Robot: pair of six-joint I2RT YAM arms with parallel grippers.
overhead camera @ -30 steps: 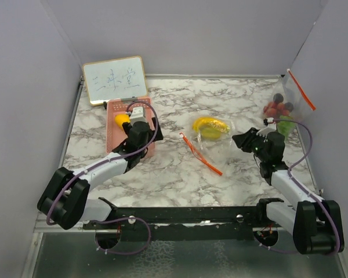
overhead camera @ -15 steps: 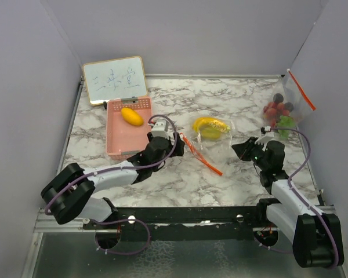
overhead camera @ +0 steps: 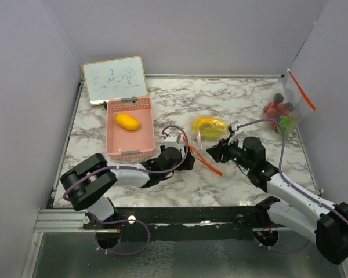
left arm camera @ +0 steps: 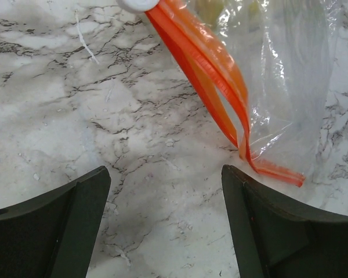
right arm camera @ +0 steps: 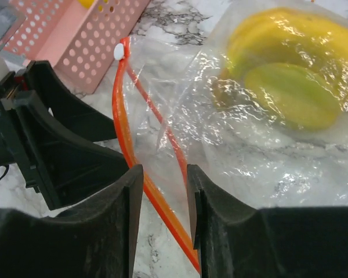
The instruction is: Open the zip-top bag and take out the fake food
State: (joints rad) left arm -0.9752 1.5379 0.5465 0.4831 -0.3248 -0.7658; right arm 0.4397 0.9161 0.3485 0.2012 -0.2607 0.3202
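Note:
A clear zip-top bag (overhead camera: 214,136) lies mid-table with a yellow banana (overhead camera: 210,125) inside; its orange zip strip (overhead camera: 204,157) faces the arms. In the right wrist view the banana (right arm camera: 278,69) shows through the plastic. My right gripper (overhead camera: 216,152) is raised at the mouth, its jaws slightly apart astride the zip strip (right arm camera: 123,116), open (right arm camera: 161,174). My left gripper (overhead camera: 187,157) sits just left of the strip, open (left arm camera: 165,174) over bare marble, with the strip (left arm camera: 209,75) ahead of it. An orange-yellow mango (overhead camera: 127,121) lies in the pink basket (overhead camera: 119,147).
A second bag (overhead camera: 290,98) with red berries (overhead camera: 274,108) and a green piece (overhead camera: 287,121) leans on the right wall. A whiteboard (overhead camera: 115,79) stands at the back left. My two grippers are close together at the bag's mouth.
The left arm left the mango in the basket and swung right and down to the zip strip. The right arm moved left from the right side to the bag's mouth.

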